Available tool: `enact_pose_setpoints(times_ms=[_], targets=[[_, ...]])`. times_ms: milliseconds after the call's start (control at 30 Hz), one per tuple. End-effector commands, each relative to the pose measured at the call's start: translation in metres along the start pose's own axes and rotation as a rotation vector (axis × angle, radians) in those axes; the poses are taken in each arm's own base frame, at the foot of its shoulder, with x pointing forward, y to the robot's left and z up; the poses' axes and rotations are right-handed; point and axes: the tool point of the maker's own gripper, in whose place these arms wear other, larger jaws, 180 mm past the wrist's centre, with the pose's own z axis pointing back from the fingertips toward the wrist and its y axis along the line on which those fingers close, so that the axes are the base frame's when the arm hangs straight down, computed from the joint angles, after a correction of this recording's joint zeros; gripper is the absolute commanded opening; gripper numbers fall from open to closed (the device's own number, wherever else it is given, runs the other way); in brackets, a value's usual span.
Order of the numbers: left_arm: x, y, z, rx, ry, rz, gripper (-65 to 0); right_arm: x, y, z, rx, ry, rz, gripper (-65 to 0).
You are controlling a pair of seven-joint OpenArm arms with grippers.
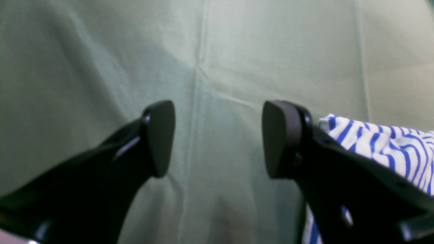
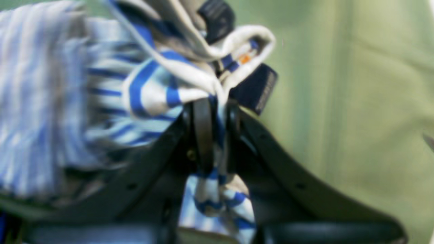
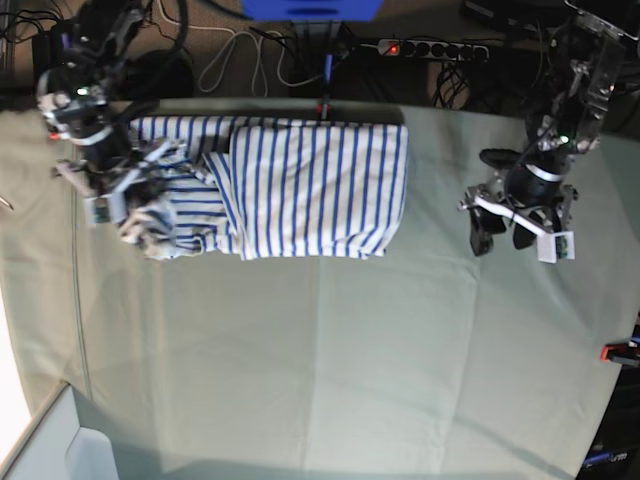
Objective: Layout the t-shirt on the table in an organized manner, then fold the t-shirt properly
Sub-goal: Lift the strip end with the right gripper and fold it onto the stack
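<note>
The t-shirt (image 1: pixel 390 145) peeks in beside the left gripper (image 1: pixel 218 139), whose jaws stand wide apart over the table (image 1: pixel 237 51), holding nothing. The right gripper (image 2: pixel 215 135) is pinched tight on bunched shirt cloth. From above, the shirt lies at the table's far edge.

Setting: probably a robotics lab. Indicators: cloth-covered table (image 3: pixel 330 340) secured by a red clip (image 3: pixel 618 352), power strip (image 3: pixel 430 47), loose cables (image 3: pixel 240 50) behind it.

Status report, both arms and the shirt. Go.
Left gripper open, empty. Right gripper shut on t-shirt near neck tag. Shirt half bunched on table. Nothing obstructing.
</note>
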Motion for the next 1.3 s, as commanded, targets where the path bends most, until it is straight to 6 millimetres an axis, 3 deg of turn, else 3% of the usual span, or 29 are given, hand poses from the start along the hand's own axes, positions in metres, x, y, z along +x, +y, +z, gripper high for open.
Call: enact_pose_setpoints(times_ms=[0, 167, 367, 467, 633, 833, 1000, 1133, 1267], targets=[[0.015, 0.001, 0.001, -0.003, -0.046, -0.02, -25.5, 0.016, 0.008, 0.0, 0.026, -0.06, 0.011, -65.0], [0.018, 0.0, 0.001, -0.008, -0.052, -0.023, -25.5, 0.033, 0.048, -0.007, 0.132, -0.09, 0.059, -65.0], [0.014, 0.003, 0.004, -0.002, -0.043, -0.022, -25.5, 0.059, 0.111, -0.01, 0.292, -0.153, 0.134, -65.0], [0.014, 0.019, 0.01, 0.041, -0.047, -0.007, -25.5, 0.079, 0.142, -0.011, 0.371, -0.2, 0.177, -65.0], [0.015, 0.037, 0.021, 0.086, -0.054, 0.008, -25.5, 0.105, 0.175, -0.008, 0.45, -0.266, 0.231, -65.0], [0.013, 0.053, 0.031, 0.126, -0.053, 0.016, -25.5, 0.095, 0.211, -0.014, 0.551, -0.234, 0.262, -65.0], [0.006, 0.053, 0.035, 0.128, -0.042, 0.015, -25.5, 0.085, 0.243, -0.009, 0.637, -0.218, 0.292, -65.0], [0.005, 0.054, 0.035, 0.129, -0.04, 0.015, -25.5, 0.09, 0.254, -0.005, 0.665, -0.235, 0.314, -65.0], [0.004, 0.053, 0.036, 0.126, -0.034, 0.021, -25.5, 0.093, 0.255, -0.016, 0.668, -0.227, 0.324, -65.0]])
